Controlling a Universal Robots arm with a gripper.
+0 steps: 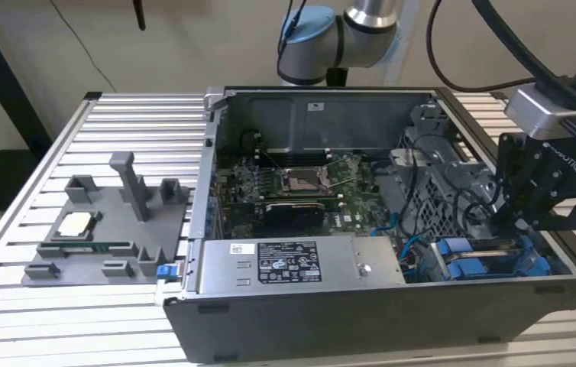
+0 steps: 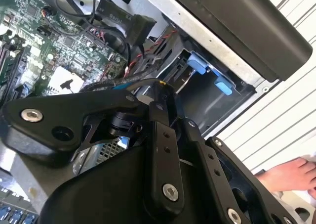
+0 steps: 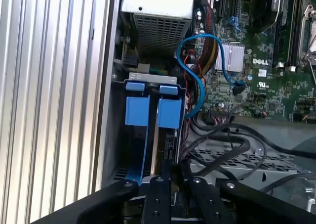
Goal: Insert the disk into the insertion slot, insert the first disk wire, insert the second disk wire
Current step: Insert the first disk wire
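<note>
The disk (image 3: 169, 114) stands on edge in the insertion slot (image 3: 117, 150) at the corner of the computer case (image 1: 370, 325). Its long axis runs along the case's near wall, with its blue handle end toward the power supply (image 1: 299, 264). Just beside it, parallel, sits a second blue carrier (image 3: 137, 110). In the first wrist view only the disk's thin top edge and blue frame show, and its far end is hidden under the gripper (image 3: 172, 172). The jaws are drawn close together right above that end, but whether they pinch anything is hidden. A blue cable (image 3: 200, 80) loops beside the slot over the motherboard (image 1: 288, 180). In the second wrist view, a person's bare foot shows beyond the ribbed desk (image 1: 23, 306), cut off at the edge.
</note>
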